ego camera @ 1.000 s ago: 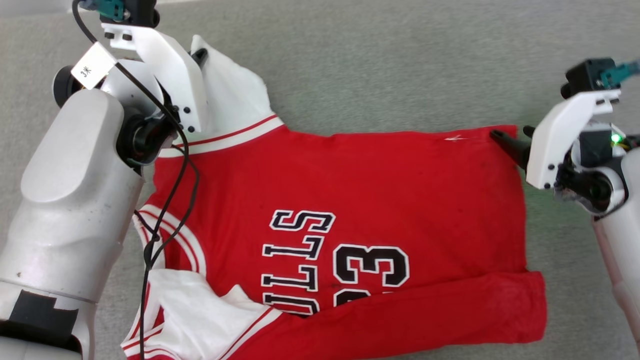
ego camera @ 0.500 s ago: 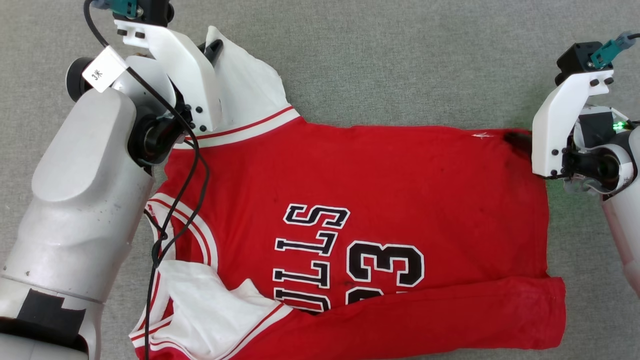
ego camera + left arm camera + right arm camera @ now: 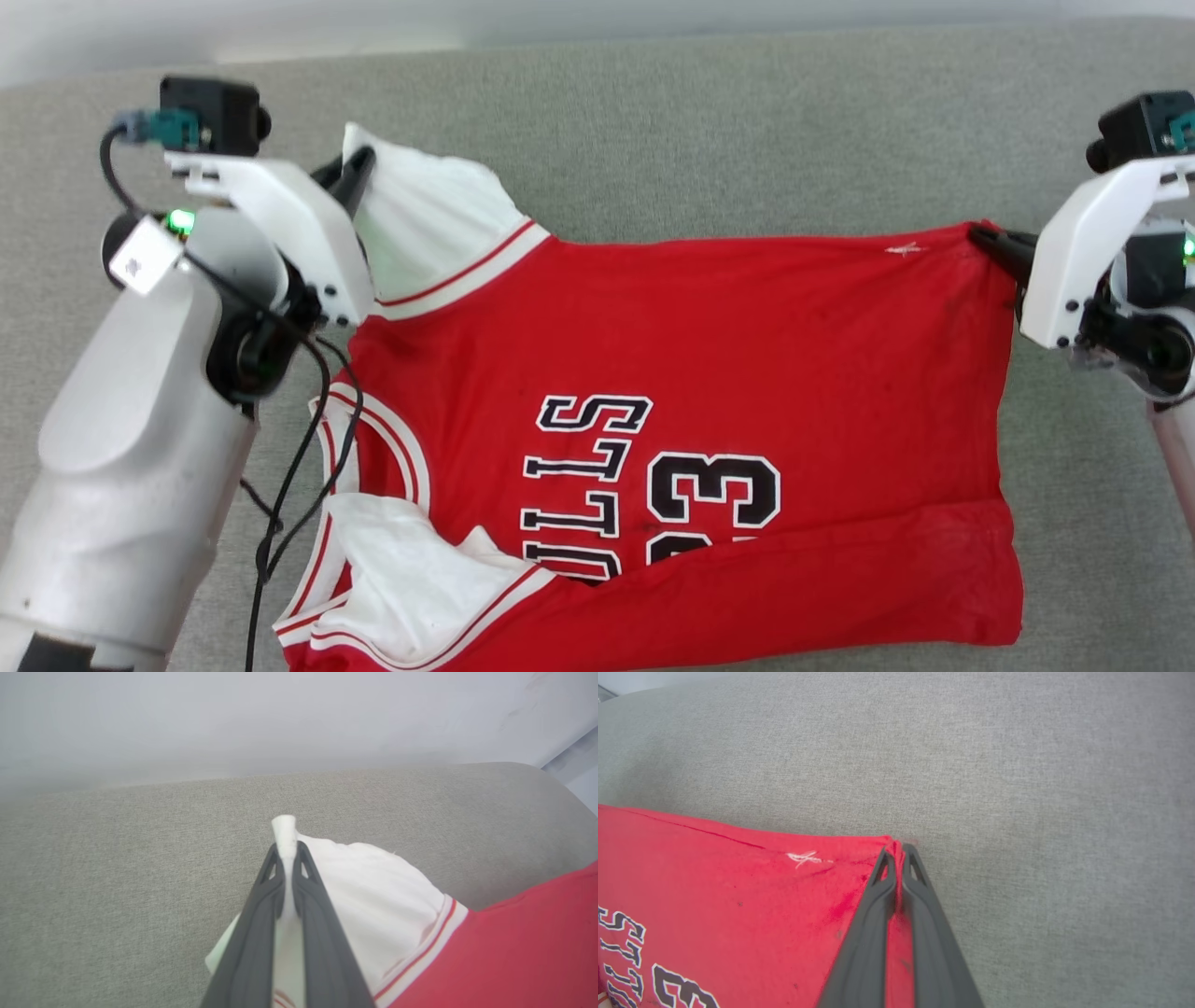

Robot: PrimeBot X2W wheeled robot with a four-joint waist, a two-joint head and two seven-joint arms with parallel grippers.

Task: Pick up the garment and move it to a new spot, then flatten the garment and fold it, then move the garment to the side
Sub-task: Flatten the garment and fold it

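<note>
The garment [image 3: 709, 327] (red) lies on grey upholstery [image 3: 747, 121].

Grey woven surface [image 3: 747, 140] (couch-like); pale wall [image 3: 280, 718] behind.

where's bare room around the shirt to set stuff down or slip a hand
Widest bare stretch of grey surface: the far side, beyond the garment, between left claw and right claw. A narrower strip lies right of the garment, below the right claw. Crowded: the left, with left arm and cable.
</note>
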